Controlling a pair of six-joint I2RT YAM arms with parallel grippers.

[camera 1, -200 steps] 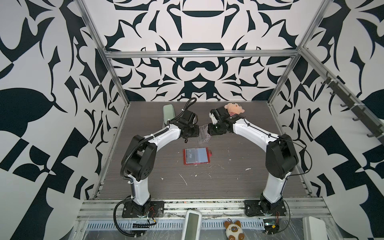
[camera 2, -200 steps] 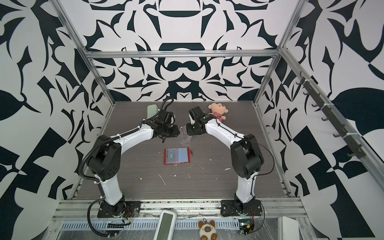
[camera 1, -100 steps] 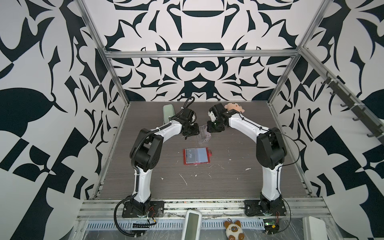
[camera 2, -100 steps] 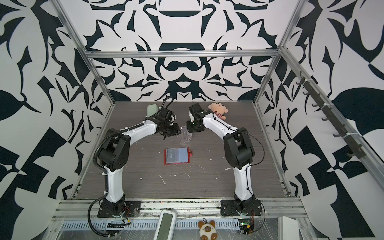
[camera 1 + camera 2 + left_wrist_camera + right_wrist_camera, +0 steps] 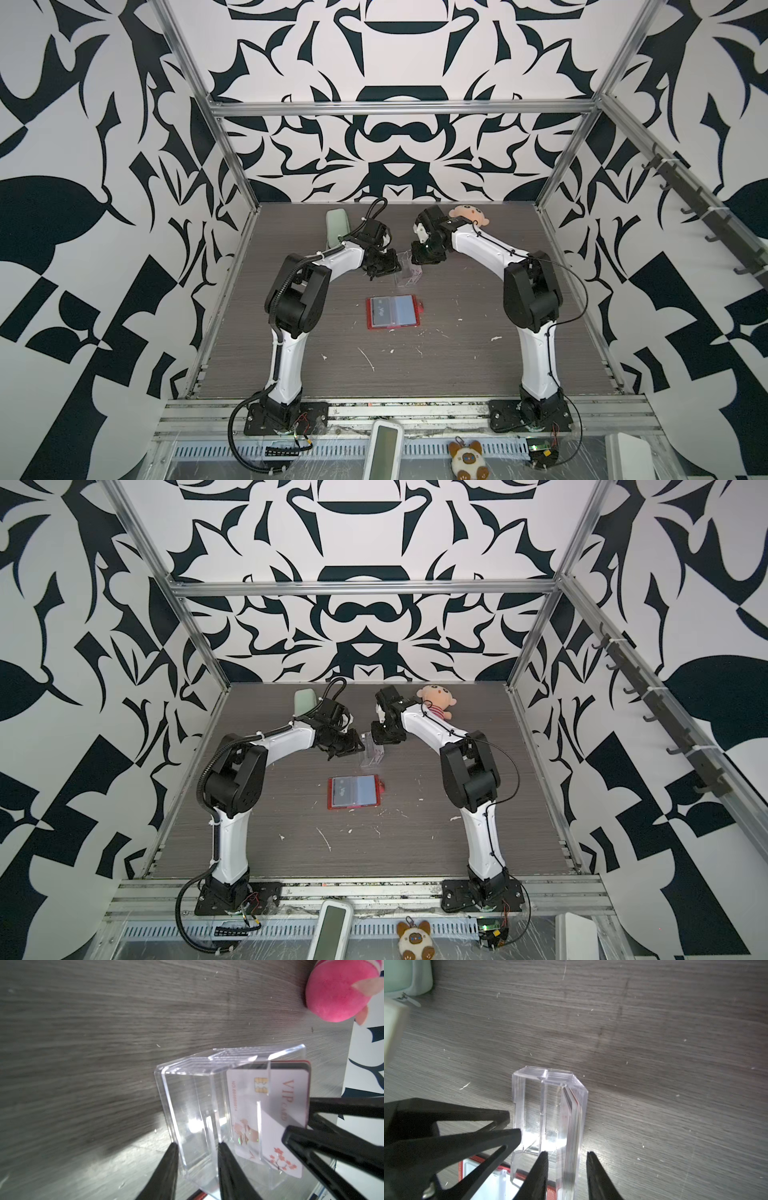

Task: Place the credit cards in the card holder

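Two arms have reshaped themselves over the last second; in both top views their elbows have swung up and inward and the upper links stand steeper, while the wrists have barely shifted from the clear box (image 5: 406,276); the box and the card holder (image 5: 392,311) lie where they lay, and the jaw widths look unchanged.

In the left wrist view the left gripper (image 5: 197,1147) stands astride the box's empty compartment, a fingertip against a wall on each side; whether it presses or merely touches I cannot tell. In the right wrist view the right gripper (image 5: 566,1154) stands parted around the compartment that holds the credit cards (image 5: 573,1126), with a gap showing beside the stack; it grasps nothing.

The cards stand on edge in the box, a pale one lettered VIP facing the left wrist camera; the box sits just beyond the holder, at about 12 o'clock from it; the holder lies open and flat at mid-table, with what looks like a dark card already in its 9 o'clock page. The pale green case (image 5: 336,226) lies at 11 o'clock and the doll (image 5: 467,214) at 1 o'clock, both near the far wall.

My reading: the change is a settling of posture for a pull, not progress; the stack is yet to be drawn out and sleeved.
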